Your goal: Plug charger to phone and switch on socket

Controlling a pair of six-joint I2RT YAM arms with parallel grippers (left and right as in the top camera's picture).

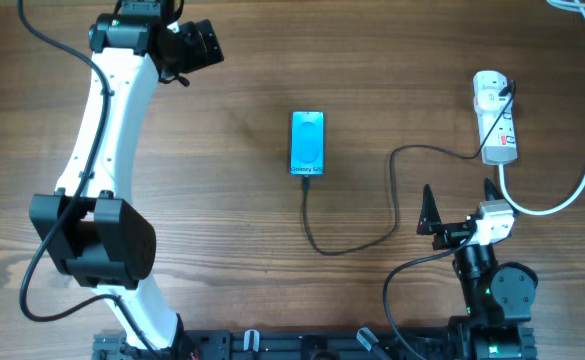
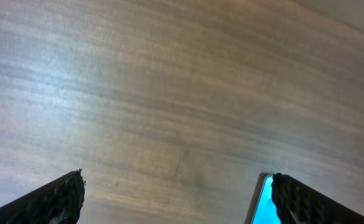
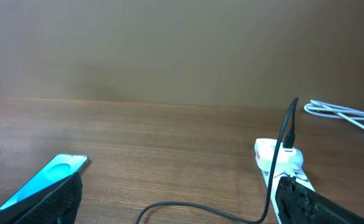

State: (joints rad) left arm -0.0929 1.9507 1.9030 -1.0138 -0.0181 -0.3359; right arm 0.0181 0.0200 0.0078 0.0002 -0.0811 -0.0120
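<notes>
Charger (image 1: 392, 190) tip at phone (image 1: 308, 143) near end, looks plugged, can't confirm. Socket (image 1: 494, 128) well right of phone, switch step pending. My right hand (image 3: 178, 183) fingers apart, left hand (image 2: 177, 177) likewise. Next: right hand presses switch.

Pretty much the whole scene is one wooden table (image 1: 222, 150), mid-brown with long grain running left to right and a few darker streaks, and it fills the overhead view edge to edge. In the right wrist view a plain, flat tan-brown wall (image 3: 169, 43) rises right behind the table's far edge. Lighting looks soft and even, with a pale, washed-out sheen on the wood in the left wrist view.
</notes>
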